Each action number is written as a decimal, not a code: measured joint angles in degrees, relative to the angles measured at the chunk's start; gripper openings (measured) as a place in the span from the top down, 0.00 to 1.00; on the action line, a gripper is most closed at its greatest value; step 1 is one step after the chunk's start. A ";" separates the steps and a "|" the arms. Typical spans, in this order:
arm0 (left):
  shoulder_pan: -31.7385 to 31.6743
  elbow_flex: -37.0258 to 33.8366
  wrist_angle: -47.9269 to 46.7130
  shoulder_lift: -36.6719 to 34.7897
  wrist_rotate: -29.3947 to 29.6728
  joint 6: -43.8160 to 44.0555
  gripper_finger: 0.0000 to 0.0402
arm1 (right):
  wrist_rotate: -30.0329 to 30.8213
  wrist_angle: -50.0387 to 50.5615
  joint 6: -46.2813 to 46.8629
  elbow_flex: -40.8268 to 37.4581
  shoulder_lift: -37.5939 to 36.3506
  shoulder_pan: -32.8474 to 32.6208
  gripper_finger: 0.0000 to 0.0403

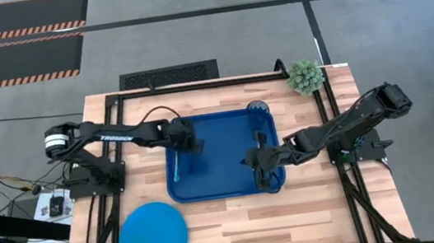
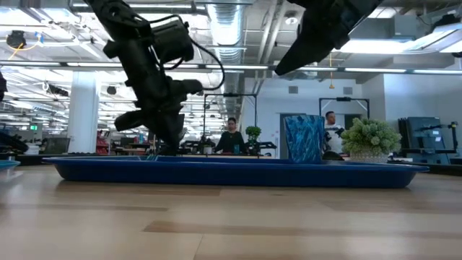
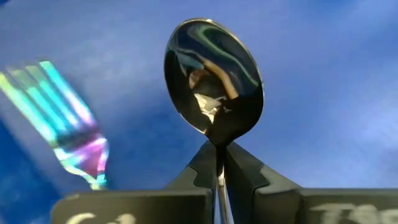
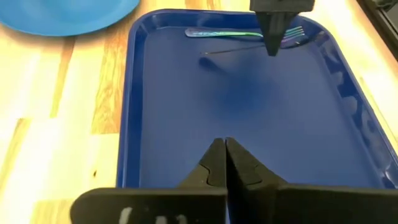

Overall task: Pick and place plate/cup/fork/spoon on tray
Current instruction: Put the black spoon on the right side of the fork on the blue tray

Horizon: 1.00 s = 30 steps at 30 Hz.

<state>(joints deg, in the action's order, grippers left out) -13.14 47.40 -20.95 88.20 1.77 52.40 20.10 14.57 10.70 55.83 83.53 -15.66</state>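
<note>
Dark spoon (image 3: 214, 78) clamped in left tool (image 3: 217, 168), we note fork (image 3: 59, 118) beside it over tray (image 1: 224, 183); right tool (image 4: 225, 163) closed, empty.

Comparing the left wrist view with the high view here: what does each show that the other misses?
Only the left wrist view shows the left gripper shut on the spoon, its bowl above the tray beside the fork. Only the high view shows the plate off the tray on the table, the cup in a tray corner, and the right gripper. Both show the tray.
</note>
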 joint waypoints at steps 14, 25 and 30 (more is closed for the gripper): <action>-2.17 0.00 -5.45 0.02 1.55 1.36 0.96 | 0.00 -0.05 -0.04 0.00 0.01 0.02 0.99; -2.17 0.00 -7.89 0.02 2.24 2.26 0.95 | 0.00 -0.07 -0.13 0.00 0.02 0.00 0.99; -1.49 0.00 -8.56 0.02 4.02 1.47 0.98 | 0.00 -0.07 -0.13 0.00 0.02 0.00 0.99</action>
<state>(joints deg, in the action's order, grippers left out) -14.63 47.40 -29.50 88.23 5.79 53.87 20.10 14.50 10.57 55.83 83.55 -15.66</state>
